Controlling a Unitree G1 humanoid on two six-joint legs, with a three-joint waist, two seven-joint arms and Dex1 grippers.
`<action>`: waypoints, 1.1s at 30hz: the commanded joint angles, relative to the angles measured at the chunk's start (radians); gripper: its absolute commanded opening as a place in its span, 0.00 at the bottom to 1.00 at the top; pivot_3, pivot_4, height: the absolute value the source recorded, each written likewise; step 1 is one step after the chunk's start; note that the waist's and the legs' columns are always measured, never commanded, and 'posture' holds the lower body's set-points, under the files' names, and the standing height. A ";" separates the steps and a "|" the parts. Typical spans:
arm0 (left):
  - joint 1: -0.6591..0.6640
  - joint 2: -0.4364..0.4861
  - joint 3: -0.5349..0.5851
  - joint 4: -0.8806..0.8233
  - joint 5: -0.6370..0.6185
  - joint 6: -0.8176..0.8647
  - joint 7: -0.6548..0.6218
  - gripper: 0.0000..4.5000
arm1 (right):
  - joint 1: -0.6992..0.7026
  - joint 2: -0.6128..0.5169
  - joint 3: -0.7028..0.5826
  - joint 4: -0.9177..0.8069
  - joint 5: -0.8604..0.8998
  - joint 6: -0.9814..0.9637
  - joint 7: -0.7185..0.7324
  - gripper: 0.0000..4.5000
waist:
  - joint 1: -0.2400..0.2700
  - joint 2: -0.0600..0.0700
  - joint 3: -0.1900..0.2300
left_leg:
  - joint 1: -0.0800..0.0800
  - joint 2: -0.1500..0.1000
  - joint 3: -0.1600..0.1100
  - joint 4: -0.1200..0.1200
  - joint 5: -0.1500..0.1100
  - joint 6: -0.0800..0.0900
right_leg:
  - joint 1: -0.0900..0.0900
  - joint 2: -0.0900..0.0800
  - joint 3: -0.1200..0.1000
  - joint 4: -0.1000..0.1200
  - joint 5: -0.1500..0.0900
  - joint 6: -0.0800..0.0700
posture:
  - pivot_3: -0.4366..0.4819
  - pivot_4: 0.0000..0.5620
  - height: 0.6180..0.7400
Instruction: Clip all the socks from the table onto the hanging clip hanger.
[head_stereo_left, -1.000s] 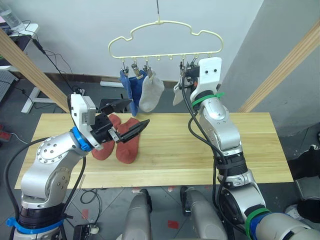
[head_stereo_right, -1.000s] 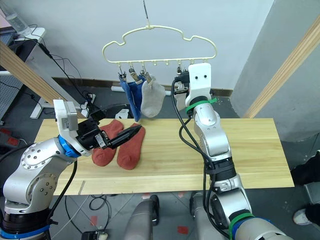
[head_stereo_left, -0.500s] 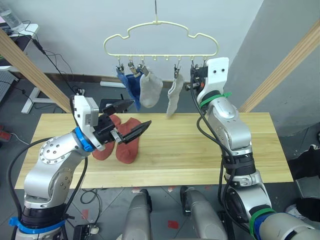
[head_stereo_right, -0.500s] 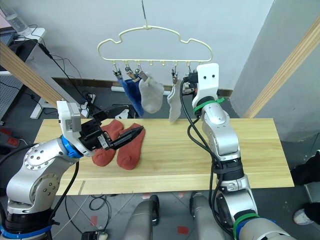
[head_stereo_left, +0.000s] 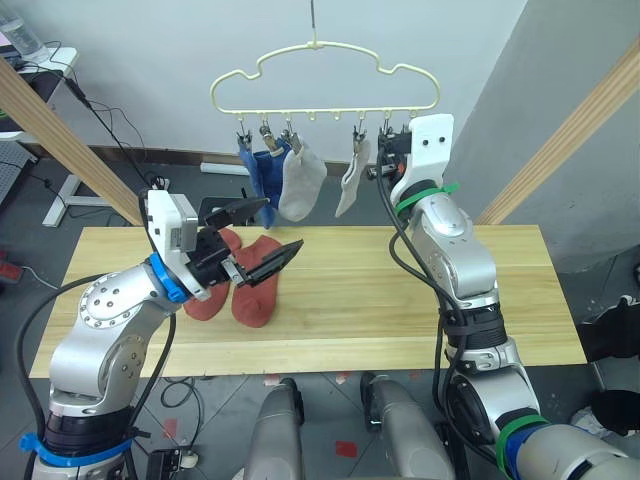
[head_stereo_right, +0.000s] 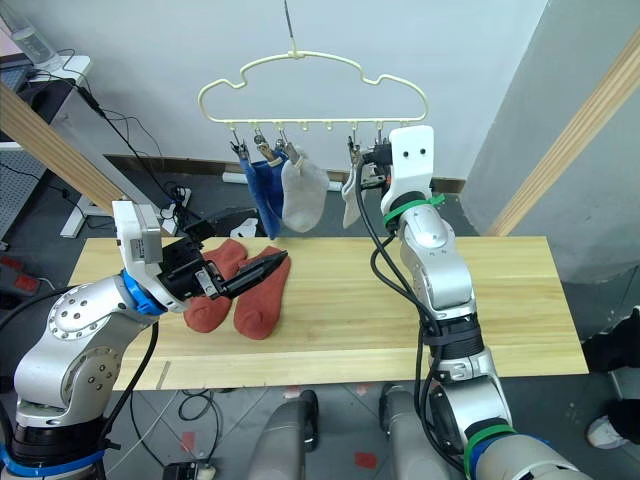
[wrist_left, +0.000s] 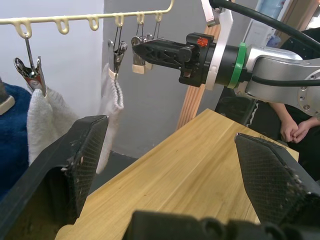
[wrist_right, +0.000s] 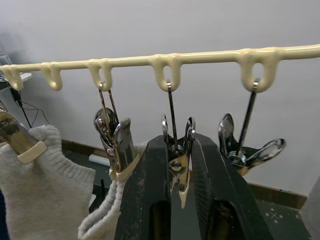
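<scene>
Two rust-red socks left on the tabletop (head_stereo_left: 400, 300)

I saw four socks hanging on the clip hanger (head_stereo_left: 325, 75) — right gripper (wrist_right: 176, 165) jaws pinching an empty clip (wrist_right: 176, 142), likely opening it; left gripper (head_stereo_left: 262, 235) jaws spread above the red socks (head_stereo_left: 240, 282).

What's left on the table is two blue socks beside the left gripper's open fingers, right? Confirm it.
The colour is wrong. The two short fabric socks on the light wooden plank table, beside the left gripper's open fingers, are rust-red, not blue. The left eye view shows it. Blue fabric hangs from the pale yellow cloud-shaped wire hanger.
</scene>
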 joint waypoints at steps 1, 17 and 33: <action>0.000 -0.004 -0.003 -0.026 0.005 -0.022 -0.001 1.00 | -0.026 0.008 -0.007 -0.015 0.001 -0.030 -0.005 0.08 | 0.000 0.000 0.000 | 0.000 0.000 0.000 0.000 0.000 0.000 | 0.000 0.000 0.000 0.000 0.000 0.000 | 0.53 0.59 1.00; 0.008 -0.007 -0.004 -0.022 0.010 -0.033 -0.007 1.00 | -0.029 0.011 -0.006 -0.010 -0.009 -0.034 -0.018 0.68 | 0.000 0.000 0.000 | 0.000 0.000 0.000 0.000 0.000 0.000 | 0.000 0.000 0.000 0.000 0.000 0.000 | 0.53 0.58 1.00; 0.013 -0.015 -0.006 -0.025 0.015 -0.031 -0.002 1.00 | -0.079 0.044 -0.020 0.032 0.012 -0.051 -0.022 0.68 | 0.000 0.000 0.000 | 0.000 0.000 0.000 0.000 0.000 0.000 | 0.000 0.000 0.000 0.001 0.000 0.000 | 0.53 0.59 1.00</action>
